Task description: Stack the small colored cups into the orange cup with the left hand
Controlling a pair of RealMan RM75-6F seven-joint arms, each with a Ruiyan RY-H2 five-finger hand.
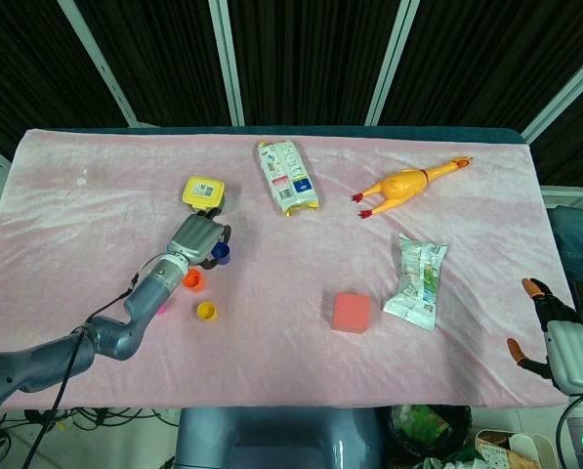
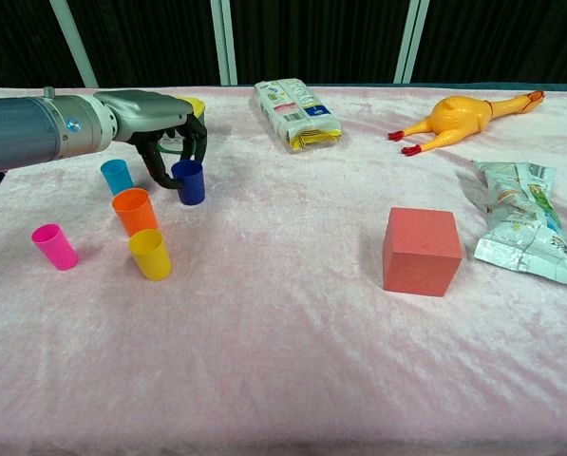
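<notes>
My left hand (image 2: 160,123) (image 1: 201,239) reaches in from the left, and its fingers (image 2: 200,142) and thumb curl around the top of the dark blue cup (image 2: 189,181) (image 1: 220,253), which stands upright on the cloth. The orange cup (image 2: 135,211) (image 1: 192,280) is upright just in front of the hand. Close around it are a light blue cup (image 2: 117,176), a yellow cup (image 2: 150,254) (image 1: 206,312) and a pink cup (image 2: 54,246) (image 1: 160,309), all separate. My right hand (image 1: 557,337) hangs off the table's right front corner, fingers apart and holding nothing.
On the pink cloth lie a yellow lidded box (image 1: 202,191) behind the left hand, a snack packet (image 2: 296,114), a rubber chicken (image 2: 459,116), a red block (image 2: 421,251) and a crumpled packet (image 2: 520,220) at the right.
</notes>
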